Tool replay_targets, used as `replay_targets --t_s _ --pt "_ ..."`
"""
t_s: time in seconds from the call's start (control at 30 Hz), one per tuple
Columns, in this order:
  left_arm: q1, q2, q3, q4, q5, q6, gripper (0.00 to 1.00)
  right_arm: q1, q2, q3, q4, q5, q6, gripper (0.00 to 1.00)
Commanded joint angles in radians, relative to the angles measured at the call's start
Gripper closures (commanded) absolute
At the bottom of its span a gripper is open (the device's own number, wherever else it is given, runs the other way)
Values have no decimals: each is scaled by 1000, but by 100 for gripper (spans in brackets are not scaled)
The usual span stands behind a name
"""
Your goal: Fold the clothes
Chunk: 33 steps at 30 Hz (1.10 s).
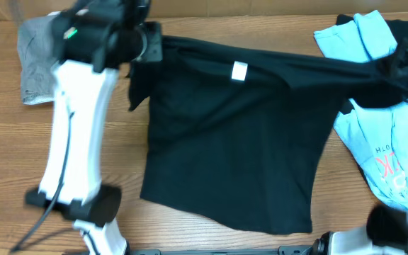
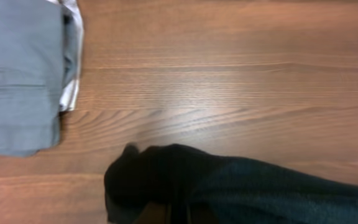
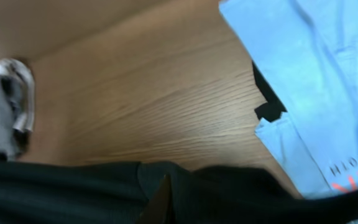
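Black cloth hangs over most of the wooden desk [image 1: 6,156]: a black shirt [image 1: 232,149] is held up in the air, its white neck label [image 1: 239,71] facing up near the far edge. That far edge is pulled into a line between the two hands, while the rest of the cloth hangs down toward the robot.

At the shirt's far left corner the left hand [image 1: 147,44] is closed on a bunched tuck of the cloth. The left wrist view shows that dark fold gathered at the bottom of the frame, covering the fingers.

On the far right, the right hand [image 1: 401,62] is clamped on the other end of the same edge. The right wrist view shows the black cloth draped across the bottom, again hiding the fingers.

Just left of the left hand sits a folded grey garment [image 1: 37,60]. A light-blue shirt [image 1: 388,149] with printed letters lies beside the black shirt's right side, and a black piece [image 1: 356,35] lies at the far right.
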Motion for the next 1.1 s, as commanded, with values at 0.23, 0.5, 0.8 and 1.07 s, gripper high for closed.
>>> replay_targets --t_s 0.23,0.5,0.8,1.07 --pt "28 352 0 351 -135 4 96 103 430 -3 291 105 -29 96" --pt "18 534 0 732 -137 24 66 150 609 -3 653 101 29 96" --pt "36 541 97 1032 -154 30 0 198 619 27 1014 66 92 0" --pt "51 540 374 705 -141 32 0 188 606 145 848 68 160 0"
